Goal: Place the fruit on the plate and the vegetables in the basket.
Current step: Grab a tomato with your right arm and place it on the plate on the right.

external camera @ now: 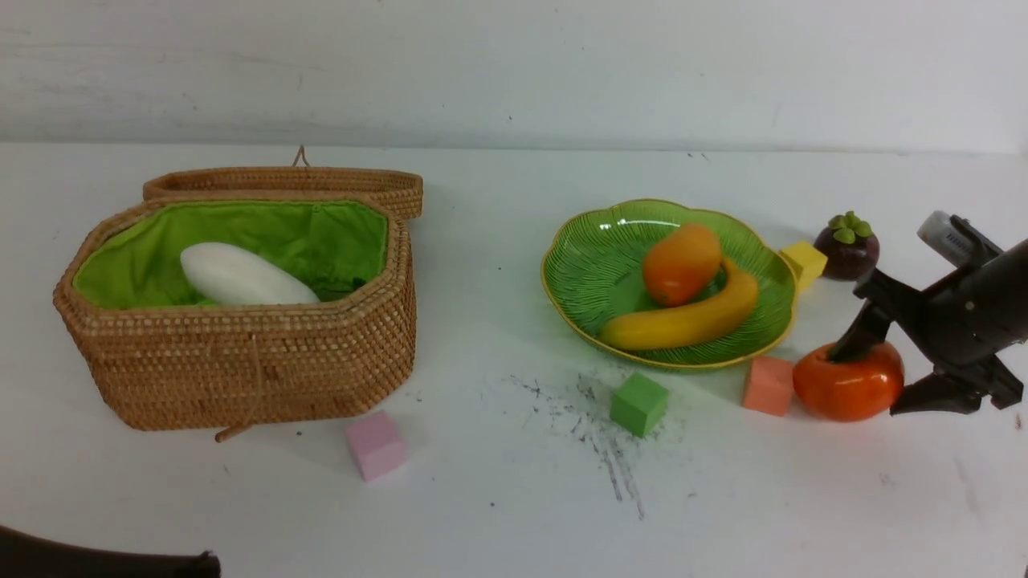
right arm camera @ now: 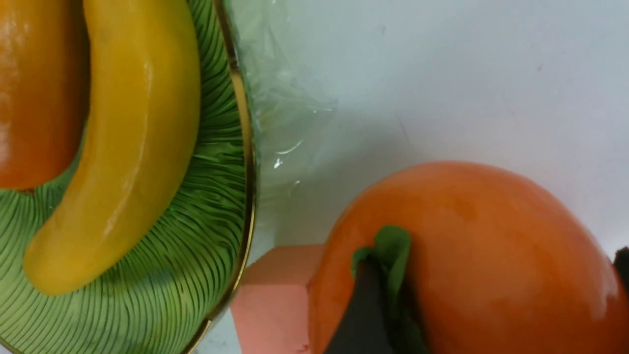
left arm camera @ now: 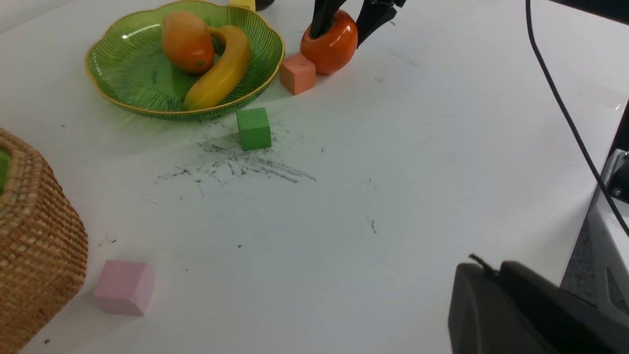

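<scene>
Persimmon [external camera: 847,389] glossy; right fingers [external camera: 863,333] apart, astride off-centre: one on calyx [right arm camera: 390,243], other beside flank. Closing may squirt it toward cube [external camera: 768,385] beyond calyx finger, jolting plate [external camera: 594,265].

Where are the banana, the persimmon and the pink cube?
banana [external camera: 691,321], front view, middle of its curved body.
persimmon [external camera: 845,389], front view, glossy front side.
pink cube [external camera: 375,446], front view, front face.
</scene>
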Robot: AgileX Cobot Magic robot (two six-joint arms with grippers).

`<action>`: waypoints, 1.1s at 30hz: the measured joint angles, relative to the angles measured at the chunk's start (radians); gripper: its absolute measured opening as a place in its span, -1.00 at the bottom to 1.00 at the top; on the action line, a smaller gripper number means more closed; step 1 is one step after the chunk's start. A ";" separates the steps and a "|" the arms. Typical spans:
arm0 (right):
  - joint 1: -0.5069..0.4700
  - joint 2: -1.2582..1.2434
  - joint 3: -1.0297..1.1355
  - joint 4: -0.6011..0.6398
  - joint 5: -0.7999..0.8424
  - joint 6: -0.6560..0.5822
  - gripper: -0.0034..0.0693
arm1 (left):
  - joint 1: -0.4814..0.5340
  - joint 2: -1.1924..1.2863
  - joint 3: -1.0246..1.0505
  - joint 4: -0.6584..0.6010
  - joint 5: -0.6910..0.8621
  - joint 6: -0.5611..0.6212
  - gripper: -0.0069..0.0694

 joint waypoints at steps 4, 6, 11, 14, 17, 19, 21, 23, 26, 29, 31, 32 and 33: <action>0.000 0.000 0.000 0.006 -0.006 -0.035 0.56 | 0.000 0.000 0.000 0.000 0.000 0.000 -0.71; 0.000 0.000 0.000 0.009 -0.009 -0.048 0.55 | 0.000 0.000 0.000 0.000 0.000 0.000 -0.70; 0.000 0.000 0.000 0.006 -0.009 -0.066 0.55 | 0.000 0.000 0.000 0.000 0.000 0.000 -0.69; 0.002 -0.005 -0.009 -0.024 0.000 -0.068 0.55 | 0.000 0.000 0.000 0.000 0.000 0.000 -0.69; 0.003 -0.029 -0.010 -0.105 0.013 -0.069 0.55 | 0.000 0.000 0.000 0.000 0.000 0.000 -0.69; 0.003 -0.047 -0.012 -0.165 0.028 -0.069 0.54 | 0.000 0.000 0.000 0.000 0.000 0.000 -0.69; 0.000 -0.066 -0.025 -0.211 0.053 -0.061 0.54 | 0.000 0.000 0.000 -0.001 0.000 0.004 -0.69; 0.000 -0.094 -0.045 -0.233 0.085 -0.048 0.54 | 0.000 0.000 0.000 -0.001 0.000 0.008 -0.69; 0.011 -0.137 -0.081 -0.177 0.107 -0.061 0.54 | 0.000 0.000 0.000 -0.001 -0.003 0.008 -0.69; 0.068 -0.156 -0.134 -0.066 0.085 -0.143 0.53 | 0.000 0.000 0.000 -0.001 -0.021 0.009 -0.69; 0.153 -0.143 -0.181 0.049 0.017 -0.230 0.53 | 0.000 0.000 0.000 -0.006 -0.043 0.009 -0.69; 0.197 -0.131 -0.204 0.079 -0.023 -0.256 0.53 | 0.000 0.000 0.000 -0.011 -0.052 0.009 -0.69; 0.197 -0.127 -0.204 0.085 -0.023 -0.262 0.53 | 0.000 0.000 0.000 -0.013 -0.056 0.009 -0.69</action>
